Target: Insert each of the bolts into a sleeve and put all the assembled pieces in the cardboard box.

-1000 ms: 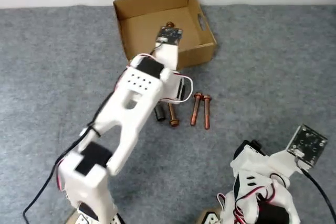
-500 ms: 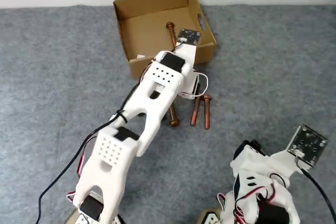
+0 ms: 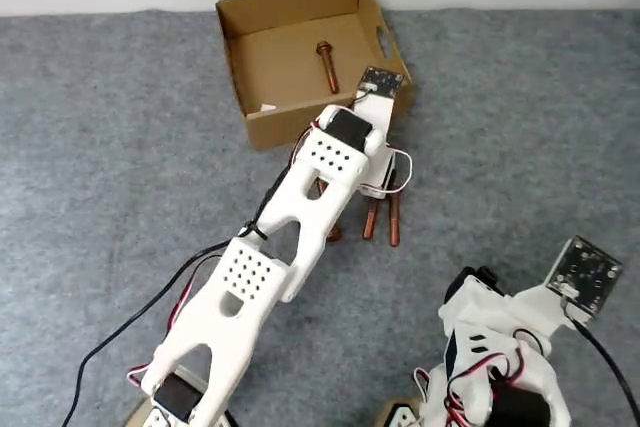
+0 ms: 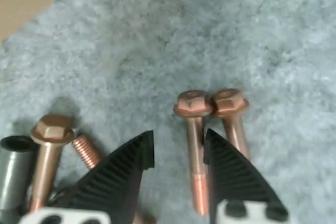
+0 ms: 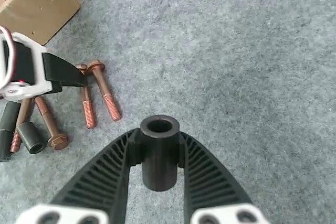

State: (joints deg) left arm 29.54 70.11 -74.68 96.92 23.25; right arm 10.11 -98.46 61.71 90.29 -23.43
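A copper bolt (image 3: pixel 326 65) lies inside the cardboard box (image 3: pixel 262 123) at the back. My left gripper (image 4: pixel 178 145) hangs open just above two bolts (image 4: pixel 194 129) lying side by side on the carpet (image 3: pixel 384 215). One of them is in line with the gap between the jaws. Beside them lie a third bolt (image 4: pixel 50 135) and a black sleeve (image 4: pixel 13 169). In the right wrist view my right gripper (image 5: pixel 159 156) is shut on an upright black sleeve (image 5: pixel 159 148), held above the carpet nearer the front.
Two more black sleeves (image 5: pixel 29 137) and bolts (image 5: pixel 50 127) lie beside the left gripper (image 5: pixel 52 74) in the right wrist view. The box corner (image 5: pixel 39 3) is just beyond them. Open grey carpet (image 3: pixel 520 137) stretches to the right. The right arm (image 3: pixel 500 357) sits at the front right.
The left arm has moved a little to the right and down to the two bolts on the carpet, and a bolt still lies in the box. The right arm has stayed still.
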